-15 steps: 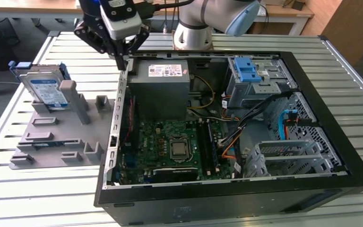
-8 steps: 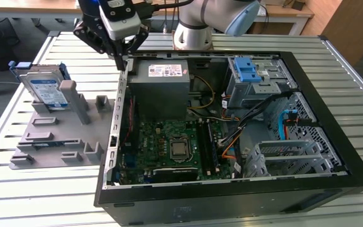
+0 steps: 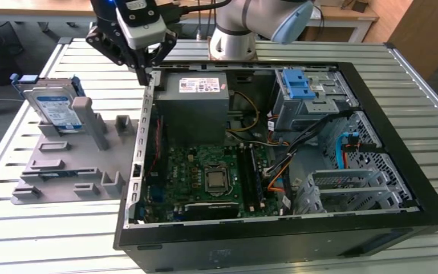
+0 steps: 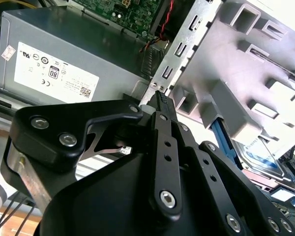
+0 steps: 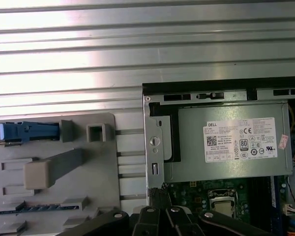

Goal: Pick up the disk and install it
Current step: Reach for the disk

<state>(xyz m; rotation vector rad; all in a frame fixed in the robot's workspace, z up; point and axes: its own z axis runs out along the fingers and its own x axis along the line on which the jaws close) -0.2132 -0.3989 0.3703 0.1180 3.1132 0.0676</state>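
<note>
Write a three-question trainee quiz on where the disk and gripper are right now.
1. True or false: the disk lies inside the computer case.
2. Which is the gripper nearest to? A) the case corner by the power supply B) the blue drive-cage latch C) the processor socket
3. Fill in: the disk stands on edge in the grey ____ at the exterior view's left.
Key: 1 false; 2 A; 3 fixture.

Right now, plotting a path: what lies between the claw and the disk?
In the exterior view, mostly bare slatted table, then a grey upright post right beside the disk.
</note>
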